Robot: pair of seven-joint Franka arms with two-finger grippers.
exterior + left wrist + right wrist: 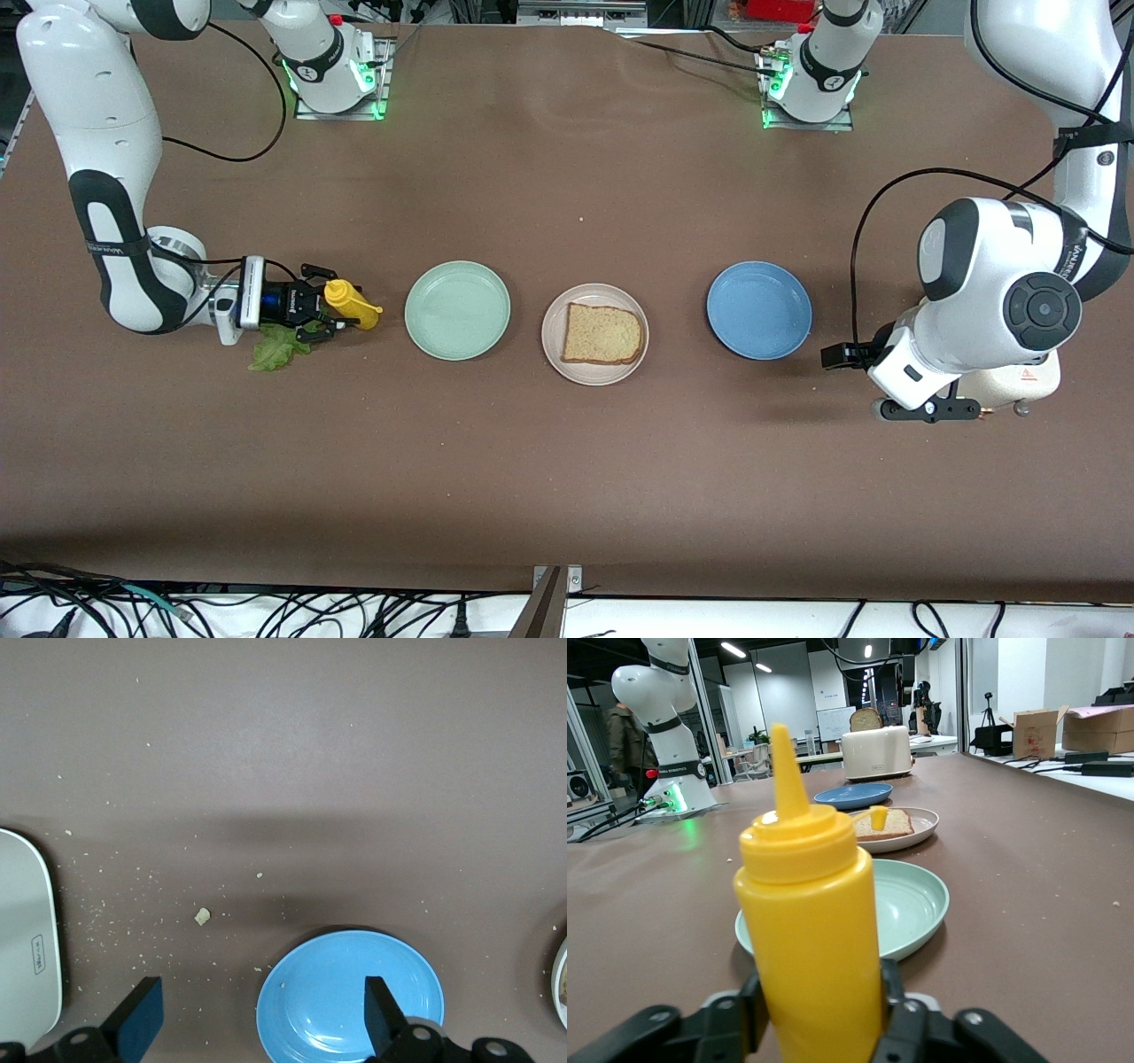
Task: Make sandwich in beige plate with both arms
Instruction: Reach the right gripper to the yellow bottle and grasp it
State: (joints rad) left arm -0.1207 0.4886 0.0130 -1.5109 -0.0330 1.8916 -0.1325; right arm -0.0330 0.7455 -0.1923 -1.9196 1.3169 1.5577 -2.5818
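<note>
A square slice of brown wholemeal bread (pixel 602 334) is lying flat on the round pale beige plate (pixel 555 350), which is sitting at the middle of the brown table (pixel 567 461), between a round mint-green plate (pixel 457 310) toward the right arm's end and a round blue plate (pixel 759 310) toward the left arm's end. The three plates are standing apart from one another in a row. Past the mint-green plate, toward the right arm's end, the right gripper (pixel 330 312) is reaching in low and level, its fingers pressing on both sides of an upright yellow plastic squeeze bottle (pixel 351 304) with a pointed nozzle. A ruffled green lettuce leaf (pixel 276 348) is lying on the table just beside that gripper, nearer to the front camera. The left gripper (pixel 261 1019) is waiting near the blue plate, at the left arm's end, its jaws spread wide and holding nothing. A white toaster (pixel 1019 383) is standing partly hidden under the left arm.
</note>
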